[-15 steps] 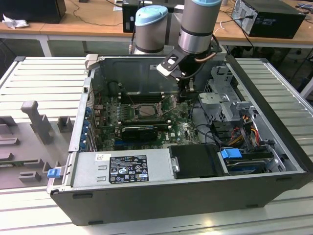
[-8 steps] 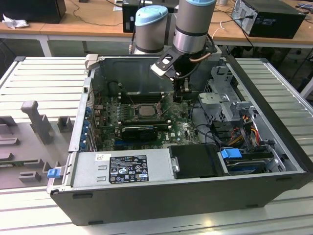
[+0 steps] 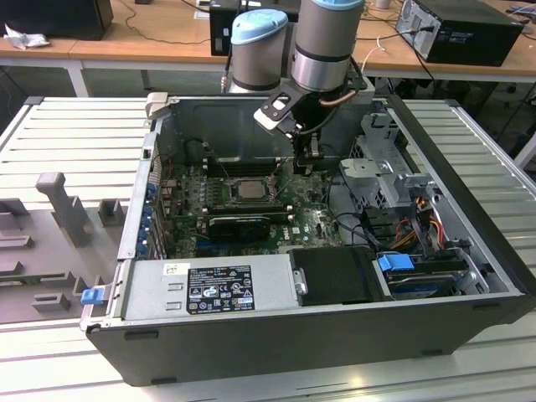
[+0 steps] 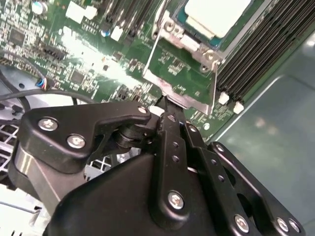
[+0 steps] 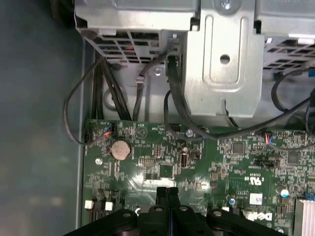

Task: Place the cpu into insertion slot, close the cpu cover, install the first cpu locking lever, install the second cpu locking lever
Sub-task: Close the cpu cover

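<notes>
The cpu [image 3: 249,189] lies flat in the insertion slot [image 4: 171,28], its pale metal top facing up. It sits on the green motherboard [image 5: 221,162] toward the far side of the open computer case [image 3: 251,335]. The case lies on its side on the ribbed counter [image 3: 75,142].

In the second wrist view the cpu cover [image 4: 187,101] is swung up off the socket. Its thin silvery frame stands tilted, and the board shows through its square window.

The gripper [image 4: 167,109] is down inside the case, just to the exterior view's right of the socket. Its two black fingers [image 5: 161,196] are drawn together with almost no gap between them. Their tips meet the free edge of the cover (whether the lip is pinched between them or only touched, I cannot tell).

Long black memory slots [image 4: 256,54] run alongside the socket. A round coin battery [image 5: 120,150] sits on the board near a grey metal drive cage [image 5: 221,59], with dark cables trailing past it.
</notes>
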You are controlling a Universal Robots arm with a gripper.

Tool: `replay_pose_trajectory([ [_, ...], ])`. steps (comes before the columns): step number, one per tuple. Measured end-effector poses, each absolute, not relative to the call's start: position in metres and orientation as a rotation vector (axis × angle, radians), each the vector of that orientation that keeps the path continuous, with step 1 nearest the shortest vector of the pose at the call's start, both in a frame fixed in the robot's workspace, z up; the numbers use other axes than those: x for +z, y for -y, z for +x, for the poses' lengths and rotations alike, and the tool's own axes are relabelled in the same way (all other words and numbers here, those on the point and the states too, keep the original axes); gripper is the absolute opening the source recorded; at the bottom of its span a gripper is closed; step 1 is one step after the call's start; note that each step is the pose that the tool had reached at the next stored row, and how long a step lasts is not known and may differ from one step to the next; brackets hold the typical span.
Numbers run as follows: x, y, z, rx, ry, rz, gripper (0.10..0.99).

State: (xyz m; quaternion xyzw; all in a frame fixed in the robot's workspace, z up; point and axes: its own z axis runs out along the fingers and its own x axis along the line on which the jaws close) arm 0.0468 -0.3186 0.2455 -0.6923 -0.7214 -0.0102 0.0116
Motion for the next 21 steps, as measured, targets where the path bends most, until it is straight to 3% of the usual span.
replay_pose_trajectory([
  [12, 0.24, 0.319, -0.017, -0.032, 2.25, -2.159, 0.106],
  [21, 0.232, 0.319, -0.031, -0.034, 2.256, -2.151, 0.106],
])
